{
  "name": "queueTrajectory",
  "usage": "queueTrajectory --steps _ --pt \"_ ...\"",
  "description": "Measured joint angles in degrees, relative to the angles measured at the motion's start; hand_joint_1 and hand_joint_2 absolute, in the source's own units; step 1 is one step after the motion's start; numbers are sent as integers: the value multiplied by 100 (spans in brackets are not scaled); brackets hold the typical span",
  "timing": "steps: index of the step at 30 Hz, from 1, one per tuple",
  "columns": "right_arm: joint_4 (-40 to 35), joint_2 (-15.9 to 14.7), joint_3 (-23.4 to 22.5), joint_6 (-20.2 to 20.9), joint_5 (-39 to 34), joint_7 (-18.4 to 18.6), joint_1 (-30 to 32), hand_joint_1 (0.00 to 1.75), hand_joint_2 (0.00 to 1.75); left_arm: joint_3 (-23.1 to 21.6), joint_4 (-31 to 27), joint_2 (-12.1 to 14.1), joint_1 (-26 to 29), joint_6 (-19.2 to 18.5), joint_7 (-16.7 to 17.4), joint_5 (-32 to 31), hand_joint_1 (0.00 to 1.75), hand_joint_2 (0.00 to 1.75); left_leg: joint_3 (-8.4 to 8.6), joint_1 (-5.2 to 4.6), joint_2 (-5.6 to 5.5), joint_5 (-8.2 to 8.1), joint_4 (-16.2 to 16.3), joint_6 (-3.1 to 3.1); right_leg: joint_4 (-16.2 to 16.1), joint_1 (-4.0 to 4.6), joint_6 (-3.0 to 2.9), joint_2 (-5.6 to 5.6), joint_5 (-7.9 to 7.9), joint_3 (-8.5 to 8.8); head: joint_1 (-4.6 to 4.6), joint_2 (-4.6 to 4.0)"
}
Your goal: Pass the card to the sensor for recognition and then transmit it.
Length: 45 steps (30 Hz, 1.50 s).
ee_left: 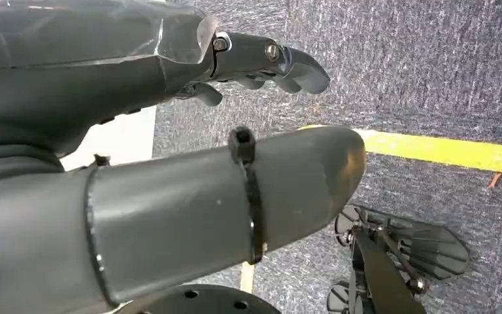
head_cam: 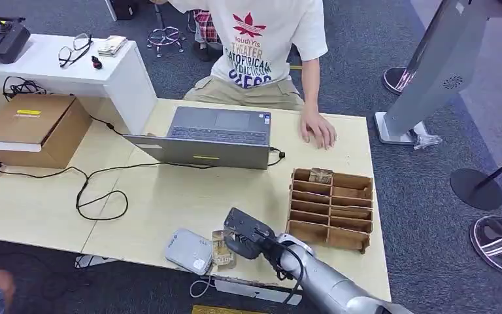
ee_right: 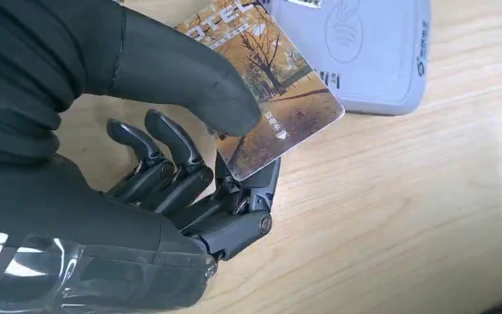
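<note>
The head view looks from high on the body, forward and down, on the pale wooden table [head_cam: 170, 196]; the silver right arm enters at 5 o'clock. The right wrist view sits close behind the right hand [ee_right: 189, 163] and faces the same table top [ee_right: 392, 216] from very near. Both views share the grey flat card sensor [head_cam: 188, 251] [ee_right: 366, 46]. The left wrist view looks down at the grey carpet floor [ee_left: 425, 59], close behind the left hand [ee_left: 261, 62].

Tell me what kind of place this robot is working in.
Probably an office or lab test area: grey carpet, a wooden table with a laptop and grey card reader, and a person seated opposite.
</note>
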Motion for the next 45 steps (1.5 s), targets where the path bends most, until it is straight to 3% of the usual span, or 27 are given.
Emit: queueTrajectory --steps 45 --pt "111 361 437 -203 1220 590 70 175 175 -142 -2 -98 -74 131 103 -11 0 0 12 3 7 5 0 -8 0 1 -4 9 3 6 0 0"
